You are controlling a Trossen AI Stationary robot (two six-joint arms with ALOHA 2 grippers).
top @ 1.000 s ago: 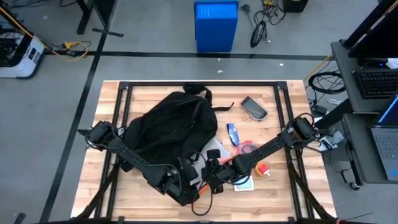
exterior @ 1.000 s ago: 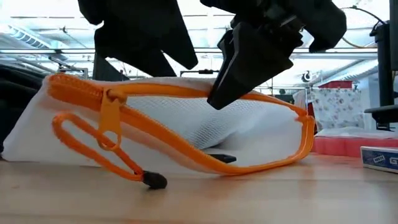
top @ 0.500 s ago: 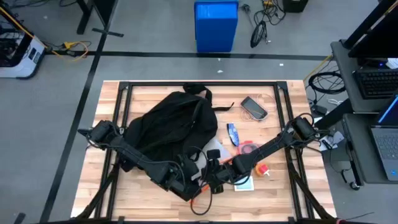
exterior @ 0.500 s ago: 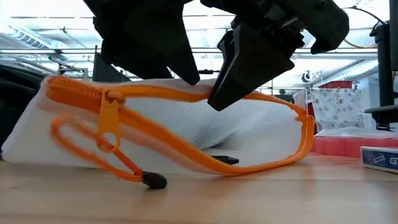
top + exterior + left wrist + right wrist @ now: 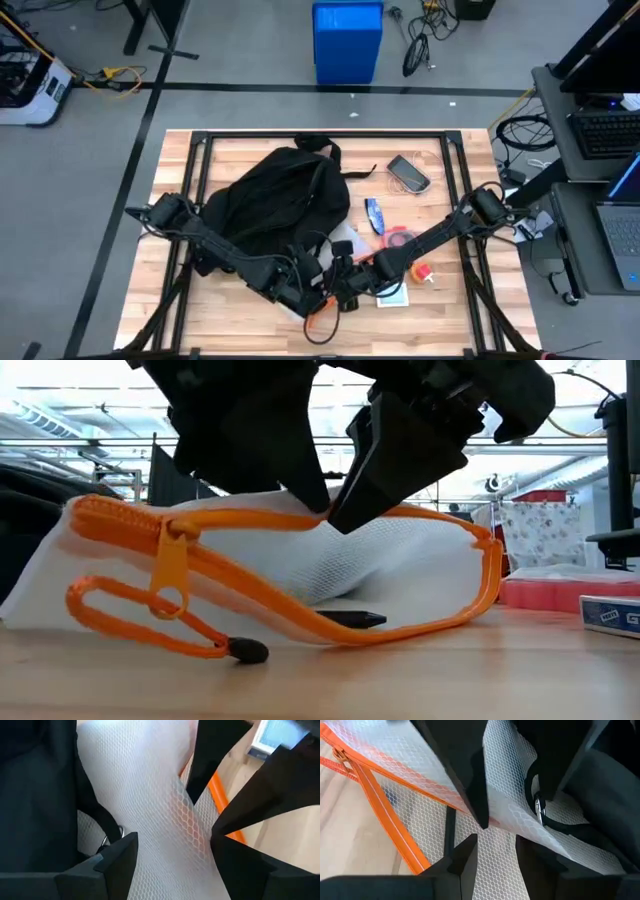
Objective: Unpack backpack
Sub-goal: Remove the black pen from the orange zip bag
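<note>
**Both grippers on the mesh pouch**

The left gripper (image 5: 250,450) has slid in over the white mesh pouch (image 5: 380,575); its fingers straddle the mesh, spread. Beside it the right gripper (image 5: 400,460) is open at the pouch (orange zipper sagging). Behind both lies the backpack (image 5: 275,205). Opposed pulls could tear mesh.

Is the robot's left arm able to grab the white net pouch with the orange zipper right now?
Probably yes. The left gripper is already at the white mesh pouch, fingers open with mesh between them. The right gripper is open at the same pouch, and nothing blocks the left one.
</note>
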